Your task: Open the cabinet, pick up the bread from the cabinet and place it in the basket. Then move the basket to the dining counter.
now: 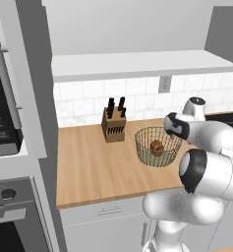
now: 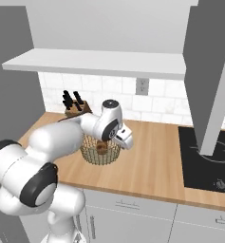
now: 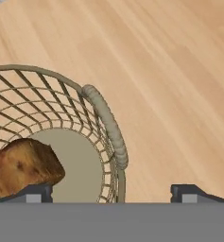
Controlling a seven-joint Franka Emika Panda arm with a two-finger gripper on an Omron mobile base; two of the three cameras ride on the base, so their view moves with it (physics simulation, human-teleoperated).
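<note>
On the wood surface (image 1: 93,167), a round wire basket (image 1: 157,146) stood a little to the right of a knife block (image 1: 113,125), with white tile wall behind them. Inside the basket lay the bread (image 1: 157,147), a small dark-brown lump resting on the basket's flat bottom. From the left base view, the white arm bent in from the right, its wrist hanging just beside the basket's right rim. From the right base view, the arm crossed in front of the basket (image 2: 100,152), the bread (image 2: 102,148) peeked through the wires, and a black cooktop (image 2: 206,159) sat well to the right on the same surface.

Looking along the hand, the fingers (image 3: 33,194) stood wide apart and held nothing. One finger tip showed at the lower left, over the inside of the basket (image 3: 61,101), and the other at the lower right, over bare wood outside it. The basket's rim and its thick corded side handle (image 3: 108,125) ran between the two tips. The bread (image 3: 24,165) lay inside the basket just above the left tip, close to it; whether they touched could not be told.
</note>
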